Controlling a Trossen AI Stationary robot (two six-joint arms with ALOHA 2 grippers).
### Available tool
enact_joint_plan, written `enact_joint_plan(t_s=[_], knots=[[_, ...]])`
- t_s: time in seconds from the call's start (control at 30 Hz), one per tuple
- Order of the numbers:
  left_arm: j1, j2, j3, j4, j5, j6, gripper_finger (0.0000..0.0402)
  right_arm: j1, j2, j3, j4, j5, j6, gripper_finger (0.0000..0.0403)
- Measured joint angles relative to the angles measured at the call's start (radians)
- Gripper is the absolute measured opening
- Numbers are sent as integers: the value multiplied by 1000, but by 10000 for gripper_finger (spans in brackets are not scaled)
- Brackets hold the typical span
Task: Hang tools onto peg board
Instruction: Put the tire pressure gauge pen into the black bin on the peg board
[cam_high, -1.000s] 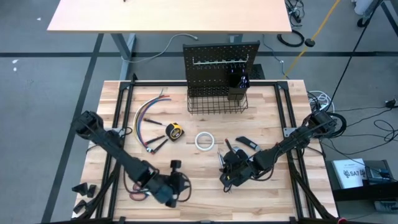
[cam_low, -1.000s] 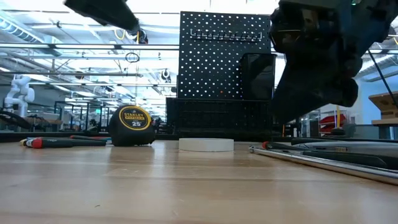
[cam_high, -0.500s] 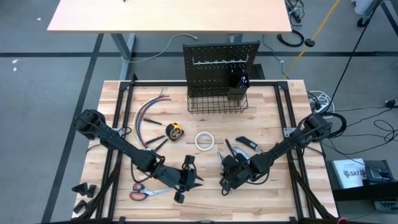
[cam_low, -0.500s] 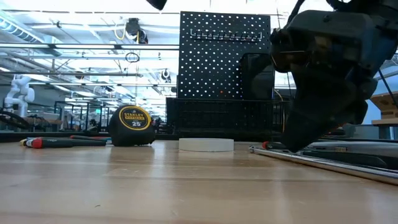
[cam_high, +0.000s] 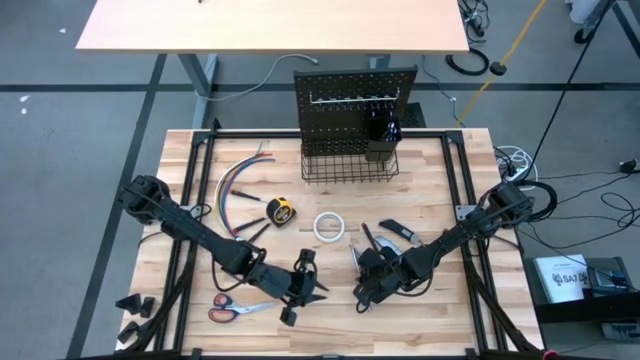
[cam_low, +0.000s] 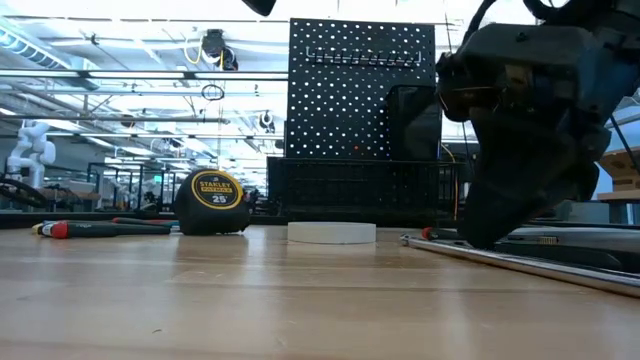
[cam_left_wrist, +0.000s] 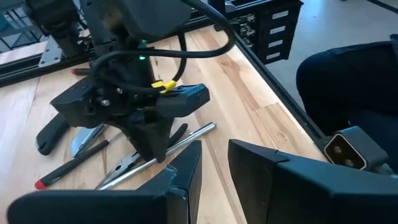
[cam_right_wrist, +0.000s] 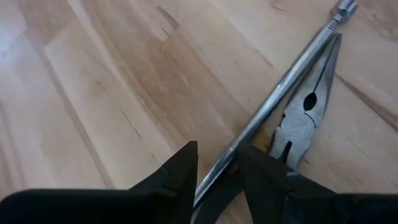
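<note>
Since a second ago the left arm has swung from the table's near edge toward the middle, uncovering the orange-handled scissors (cam_high: 232, 308), and the left gripper (cam_high: 303, 290) now points at the right one with its fingers a little apart and nothing between them. The right gripper (cam_high: 366, 283) has dropped lower onto the pile of tools and barely shifted in the last half second; its fingers (cam_right_wrist: 180, 168) straddle a slim silver rod (cam_right_wrist: 283, 82), a thin gap showing on each side, so the grip looks begun rather than firm. Nothing has been lifted yet, so in my judgement the hanging is still ahead. The peg board (cam_high: 355, 96) stands upright at the far edge, its silver hook rail (cam_high: 353, 98) above the wire basket (cam_high: 348, 164). The rod lies flat on the wood, touching black-handled needle-nose pliers (cam_right_wrist: 308, 112); the yellow tape measure (cam_high: 282, 211) sits well apart.
</note>
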Motion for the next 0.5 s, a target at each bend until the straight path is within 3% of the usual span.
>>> enact_joint_plan(t_s=[0.23,0.5], knots=[[0,0,0,0,0,0,86,0,-1,3,-75,12,41,109],[0,0,0,-16,0,-1,86,0,67,52,-73,41,-21,101]])
